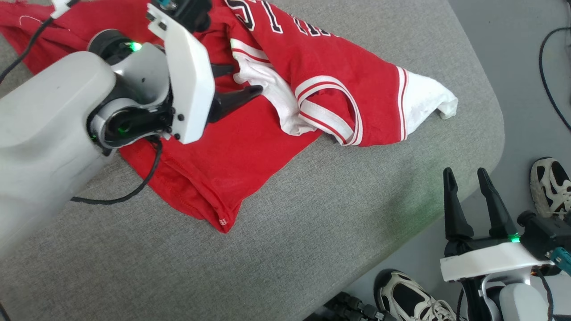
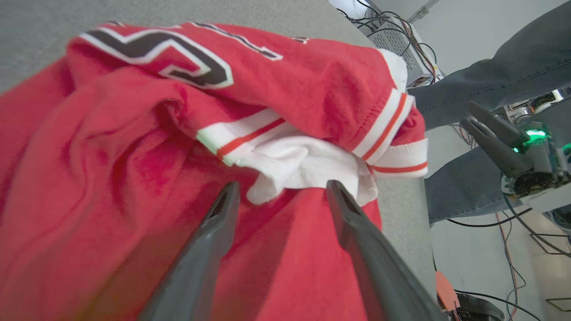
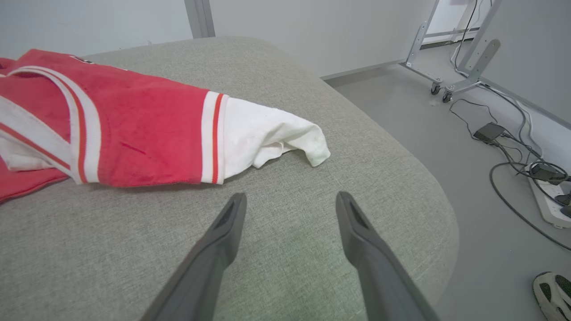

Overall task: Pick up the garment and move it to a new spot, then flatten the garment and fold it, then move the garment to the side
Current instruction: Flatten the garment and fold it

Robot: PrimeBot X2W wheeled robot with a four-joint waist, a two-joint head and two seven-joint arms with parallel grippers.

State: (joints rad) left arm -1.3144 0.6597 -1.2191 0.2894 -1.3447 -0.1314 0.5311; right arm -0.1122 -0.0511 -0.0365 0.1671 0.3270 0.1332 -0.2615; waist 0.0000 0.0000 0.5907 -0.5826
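The garment (image 1: 250, 147) (image 2: 111, 178) (image 3: 147, 129) lies rumpled on the far left part of the desk (image 1: 312, 223), red cloth bunched and partly folded over itself, black white-edged lettering showing at its far side. One white sleeve (image 1: 428, 100) (image 3: 267, 133) trails out to the right; the other (image 1: 276, 98) (image 2: 303, 165) is tucked under a striped fold in the middle.

The left pincer (image 1: 247, 79) (image 2: 282, 185) is wide apart, holding nothing, its tips low over the red cloth just beside the tucked sleeve; whether they touch cannot be told. The right pincer (image 1: 465, 173) (image 3: 291, 196) is equally wide apart and empty at the near right, by the desk's rounded corner, apart from the garment.

The desk is covered in grey woven fabric. Beyond it to the right is a grey floor (image 3: 446, 147) with cables (image 3: 513, 147), a power strip (image 3: 551, 196) and a person's shoes (image 1: 551, 185).
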